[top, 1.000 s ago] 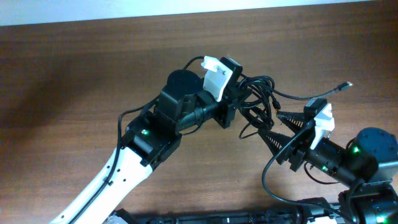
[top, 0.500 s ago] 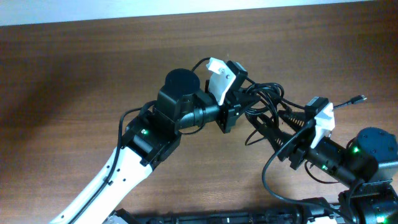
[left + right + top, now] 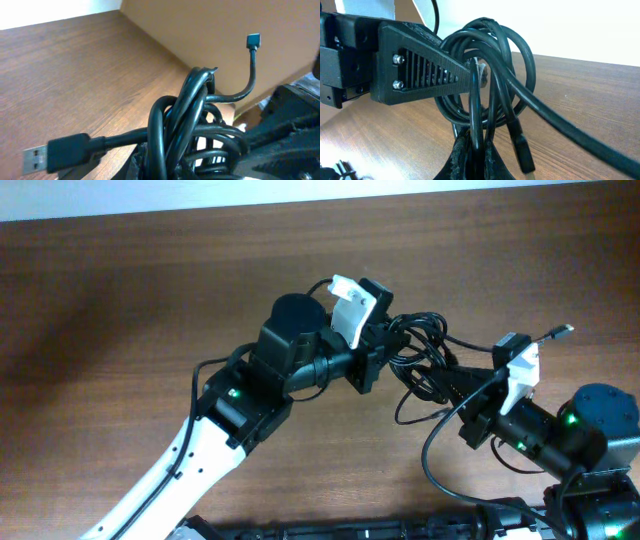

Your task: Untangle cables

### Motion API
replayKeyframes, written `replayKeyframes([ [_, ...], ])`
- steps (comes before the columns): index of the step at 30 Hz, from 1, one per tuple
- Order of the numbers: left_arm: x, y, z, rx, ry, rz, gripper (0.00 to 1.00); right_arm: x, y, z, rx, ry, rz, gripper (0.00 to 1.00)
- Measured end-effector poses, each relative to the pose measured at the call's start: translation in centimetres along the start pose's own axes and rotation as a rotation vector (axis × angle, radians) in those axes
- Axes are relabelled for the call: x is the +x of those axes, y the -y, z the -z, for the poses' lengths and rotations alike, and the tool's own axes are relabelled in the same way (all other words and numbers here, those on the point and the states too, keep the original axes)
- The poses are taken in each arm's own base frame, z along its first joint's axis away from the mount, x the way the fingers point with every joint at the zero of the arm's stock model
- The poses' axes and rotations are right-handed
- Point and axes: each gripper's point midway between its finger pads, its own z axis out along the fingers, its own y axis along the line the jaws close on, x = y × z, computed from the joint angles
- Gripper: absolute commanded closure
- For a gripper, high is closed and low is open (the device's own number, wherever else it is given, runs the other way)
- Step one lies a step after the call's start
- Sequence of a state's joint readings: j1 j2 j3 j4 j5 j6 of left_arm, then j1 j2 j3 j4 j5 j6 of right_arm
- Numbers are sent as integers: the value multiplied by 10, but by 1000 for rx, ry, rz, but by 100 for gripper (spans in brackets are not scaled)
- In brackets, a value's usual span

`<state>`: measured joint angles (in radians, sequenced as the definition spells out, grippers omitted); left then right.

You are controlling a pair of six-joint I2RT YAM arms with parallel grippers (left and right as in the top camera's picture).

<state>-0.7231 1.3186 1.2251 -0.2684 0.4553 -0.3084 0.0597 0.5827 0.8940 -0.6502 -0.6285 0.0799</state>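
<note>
A knotted bundle of black cables (image 3: 422,352) hangs above the wooden table (image 3: 150,290) between my two grippers. My left gripper (image 3: 393,346) is shut on the bundle's left side; in its wrist view the loops (image 3: 186,117) rise from its jaws (image 3: 165,167), with a USB plug (image 3: 49,153) sticking out left and a small plug (image 3: 253,41) on a free end. From the right, my right gripper (image 3: 452,380) is shut on cable strands (image 3: 476,107) that run down between its pads (image 3: 479,144). One loose end (image 3: 560,331) trails off to the right.
The left gripper's ribbed black finger (image 3: 420,72) reaches into the right wrist view beside the loops. A second USB plug (image 3: 522,150) dangles next to my right fingers. The right arm's own thick wire (image 3: 432,465) loops near the front edge.
My right gripper has closed from open onto strands of the bundle. The left gripper stays shut on the tangle. The loose plug end at the right has shifted.
</note>
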Motion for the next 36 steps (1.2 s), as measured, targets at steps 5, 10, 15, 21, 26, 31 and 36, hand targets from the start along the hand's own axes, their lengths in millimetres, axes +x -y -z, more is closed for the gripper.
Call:
replayKeyframes([
  [5, 1, -8, 0, -48, 4, 29, 100, -1, 2, 0, 10, 5, 4, 96],
  [10, 0, -12, 0, -76, 9, 46, 100, 1, 15, 0, 85, 0, -8, 96],
  [15, 2, -12, -1, -83, 6, 49, 100, 12, 34, 3, 199, -38, -65, 96],
  [21, 2, -17, -1, -110, 7, 52, 100, 17, 43, 6, 258, -48, -118, 96],
  [26, 11, -27, 2, -145, -29, 85, 100, 18, 45, 6, 270, -50, -126, 96],
  [31, 14, -36, 4, -191, -21, 208, 100, 15, 46, 6, 278, -28, -196, 96],
  [36, 13, -43, 6, -232, 18, 446, 100, 12, 51, 7, 305, 8, -337, 96],
])
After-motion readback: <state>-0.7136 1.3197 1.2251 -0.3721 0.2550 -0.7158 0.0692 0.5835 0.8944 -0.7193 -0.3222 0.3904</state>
